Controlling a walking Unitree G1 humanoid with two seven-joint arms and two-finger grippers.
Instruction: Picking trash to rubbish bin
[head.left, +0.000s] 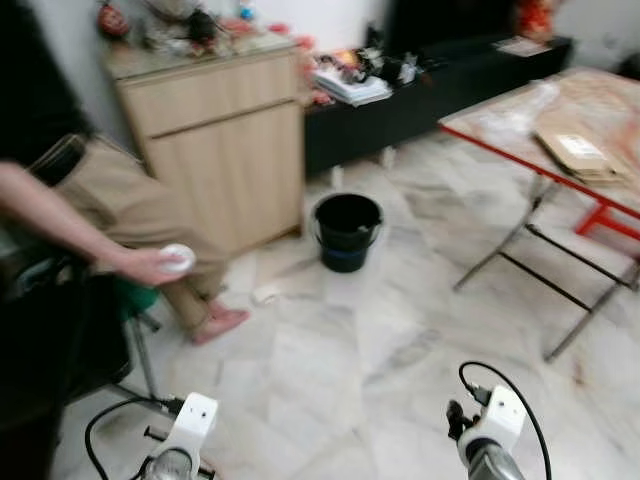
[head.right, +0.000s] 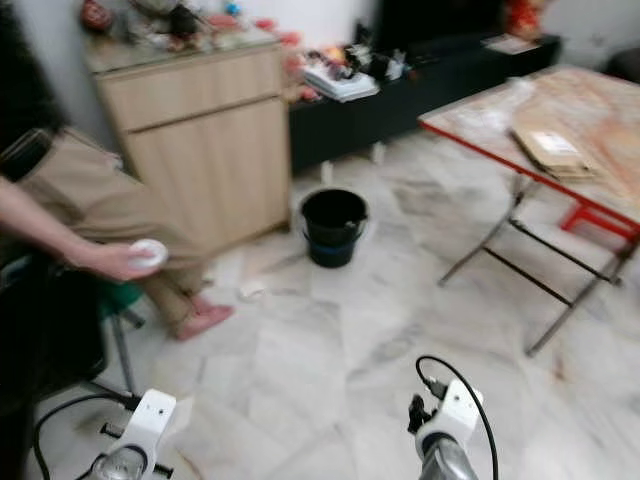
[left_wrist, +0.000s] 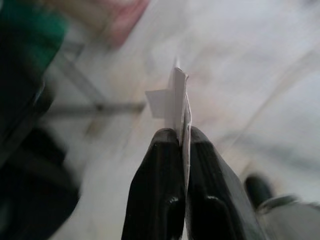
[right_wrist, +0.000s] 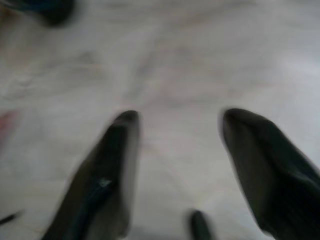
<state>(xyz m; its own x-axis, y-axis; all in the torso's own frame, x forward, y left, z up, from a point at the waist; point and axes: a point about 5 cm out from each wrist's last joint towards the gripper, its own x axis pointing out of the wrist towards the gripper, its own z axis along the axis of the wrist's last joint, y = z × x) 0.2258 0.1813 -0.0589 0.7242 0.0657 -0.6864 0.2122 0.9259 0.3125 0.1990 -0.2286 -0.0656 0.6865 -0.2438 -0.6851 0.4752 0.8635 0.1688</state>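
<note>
On my left a seated person's hand (head.left: 140, 265) holds a white round thing (head.left: 178, 257). My left pincer (left_wrist: 183, 135) pinches a white paper scrap (left_wrist: 172, 100) above the marble floor (head.left: 400, 340). The black bin (head.left: 346, 230) stands by the wooden cabinet (head.left: 220, 140). My right pincer (right_wrist: 177, 120) is spread, holding nothing.

floor (head.left: 400, 350): pale marble tiles | on floor: black bucket (head.left: 347, 231) beside wooden cabinet (head.left: 225, 150); small white scrap (head.left: 266, 294) near a person's bare foot (head.left: 219, 322); low black shelf unit (head.left: 440, 85) along wall | bench (head.left: 560, 130): red-framed folding legs standing on floor, flat cardboard (head.left: 578, 152) lying on top
</note>
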